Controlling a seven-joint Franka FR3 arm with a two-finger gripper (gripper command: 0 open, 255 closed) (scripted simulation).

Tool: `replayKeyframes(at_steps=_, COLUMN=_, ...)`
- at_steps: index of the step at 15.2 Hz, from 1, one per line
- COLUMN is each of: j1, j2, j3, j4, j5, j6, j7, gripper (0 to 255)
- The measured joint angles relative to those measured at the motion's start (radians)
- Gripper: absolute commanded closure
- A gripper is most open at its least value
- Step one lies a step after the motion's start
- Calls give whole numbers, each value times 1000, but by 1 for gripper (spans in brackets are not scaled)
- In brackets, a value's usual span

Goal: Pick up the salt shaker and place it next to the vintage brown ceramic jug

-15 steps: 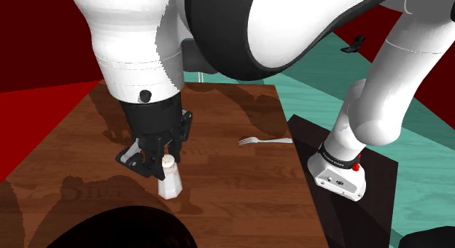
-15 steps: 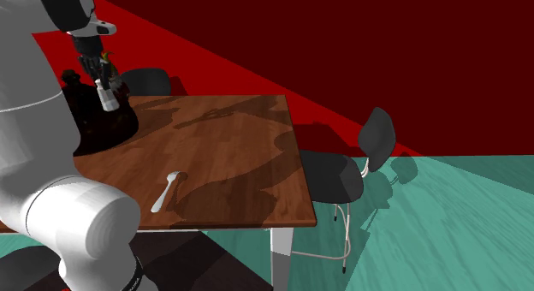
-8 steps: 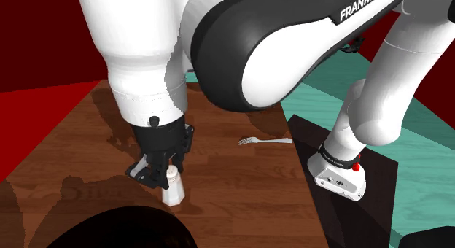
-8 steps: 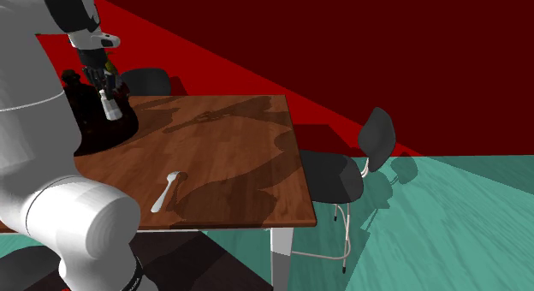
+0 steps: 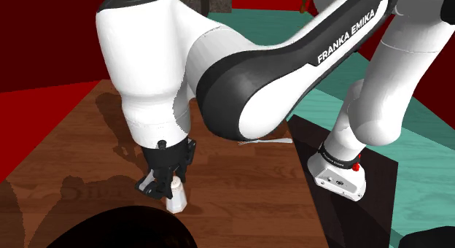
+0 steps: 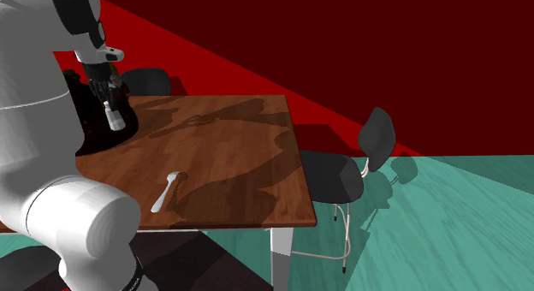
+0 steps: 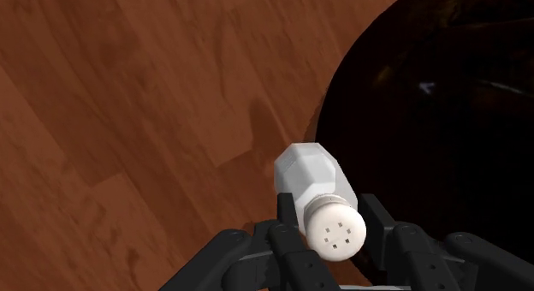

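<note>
In the lower left of the shoulder view, the all-black two-finger gripper points down over the brown wood-grain bench. It is closed narrowly on a small white faceted salt shaker with a round perforated cap. The wrist view shows the two fingers pressing the shaker's neck from either side, just below the cap, with its body pointing away towards the wood. The shaker's base sits at or just above the bench top; I cannot tell whether it touches.

Just beside the shaker is a wide, nearly black rounded jug, which takes up the bottom left corner of the shoulder view. In the second exterior view, the shaker appears against the jug's dark bulk at the upper left of the frame.

A pale grey fork lies flat on the bench in the lower left of that view, well apart from the shaker. A black-seated chair with thin white legs stands on the teal floor, right of the bench.
</note>
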Motion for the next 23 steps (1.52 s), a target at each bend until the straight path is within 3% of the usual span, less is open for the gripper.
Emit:
replayKeyframes(at_steps=14, j1=19, j2=89, j3=-14, j4=-106, j5=-80, j6=170, j7=49, gripper=255)
replayKeyframes(at_steps=21, j1=23, j2=100, j3=-16, j4=-112, j5=-91, j6=184, j7=57, gripper=255)
replayKeyframes(at_steps=22, j1=23, j2=100, j3=-16, j4=-112, j5=-91, j6=184, j7=57, gripper=0)
replayKeyframes(at_steps=23, j1=23, j2=100, j3=-16, j4=-112, j5=-91, j6=184, j7=57, gripper=0)
